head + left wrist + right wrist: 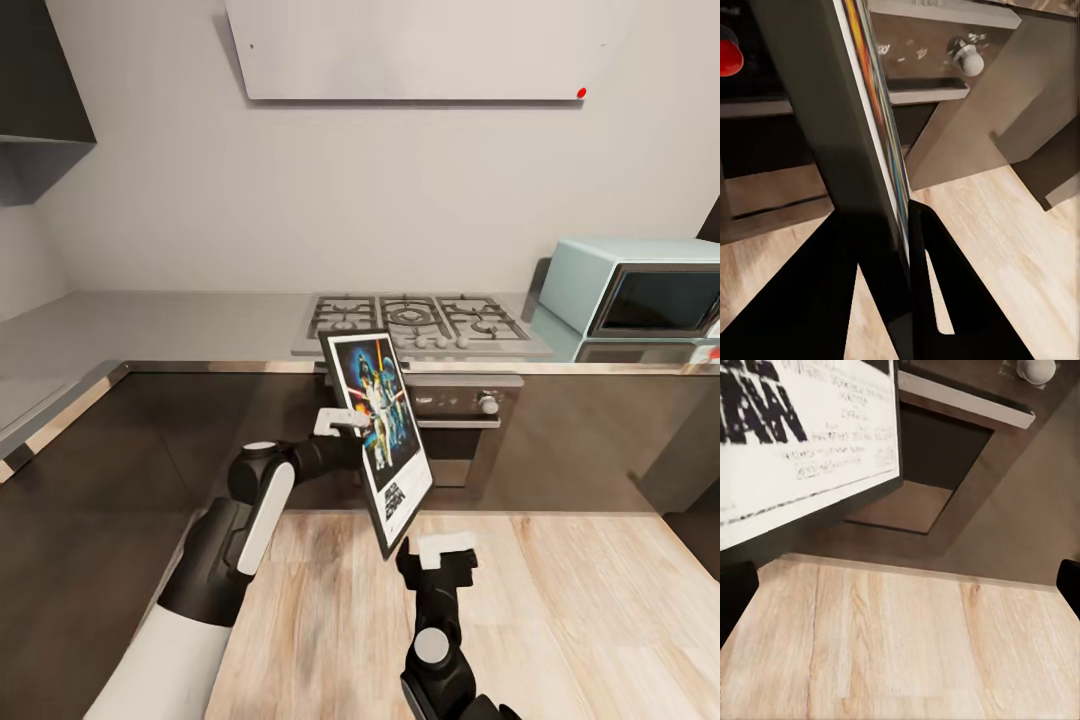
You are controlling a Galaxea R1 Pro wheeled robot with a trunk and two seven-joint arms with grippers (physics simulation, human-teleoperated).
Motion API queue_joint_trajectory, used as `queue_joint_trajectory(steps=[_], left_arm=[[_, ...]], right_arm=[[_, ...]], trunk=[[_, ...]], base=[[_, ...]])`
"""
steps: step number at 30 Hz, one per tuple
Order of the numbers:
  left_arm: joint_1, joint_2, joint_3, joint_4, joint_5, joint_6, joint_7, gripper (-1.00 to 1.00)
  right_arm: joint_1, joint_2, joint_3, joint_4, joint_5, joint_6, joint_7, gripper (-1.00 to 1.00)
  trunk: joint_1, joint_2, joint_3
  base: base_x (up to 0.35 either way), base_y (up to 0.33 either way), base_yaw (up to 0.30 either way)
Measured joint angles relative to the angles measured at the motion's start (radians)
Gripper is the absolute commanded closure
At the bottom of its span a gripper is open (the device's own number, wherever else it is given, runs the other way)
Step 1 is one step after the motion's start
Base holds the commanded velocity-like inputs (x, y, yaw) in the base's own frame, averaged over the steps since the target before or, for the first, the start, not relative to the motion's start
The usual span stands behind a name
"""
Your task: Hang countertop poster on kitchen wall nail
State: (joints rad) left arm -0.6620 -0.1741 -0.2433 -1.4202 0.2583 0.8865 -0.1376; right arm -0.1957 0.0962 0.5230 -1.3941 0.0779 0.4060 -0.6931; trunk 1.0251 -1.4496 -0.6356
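Observation:
The poster, black-framed with dark blue artwork and a white border, hangs tilted in the air in front of the oven. My left gripper is shut on its left edge. The left wrist view shows the poster edge-on, clamped in the left gripper. My right gripper stands open just below the poster's lower corner, touching nothing. In the right wrist view the poster's printed bottom sits above the open right gripper. The grey countertop runs behind. The wall nails are out of view.
A steel gas hob is set in the worktop above an oven with a knob. A pale blue microwave stands at the right. A white panel with a red dot hangs on the wall. Wooden floor lies below.

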Motion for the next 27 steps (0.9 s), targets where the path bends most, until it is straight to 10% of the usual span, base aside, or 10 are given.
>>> queue_joint_trajectory(steps=[27], left_arm=[[0.000, 0.000, -0.024, -0.018, 0.006, -0.005, 0.007, 1.00]], right_arm=[[0.015, 0.000, 0.007, -0.033, 0.000, -0.001, -0.006, -1.00]], trunk=[[0.000, 0.000, 0.000]], base=[[-0.002, 0.000, 0.000]])
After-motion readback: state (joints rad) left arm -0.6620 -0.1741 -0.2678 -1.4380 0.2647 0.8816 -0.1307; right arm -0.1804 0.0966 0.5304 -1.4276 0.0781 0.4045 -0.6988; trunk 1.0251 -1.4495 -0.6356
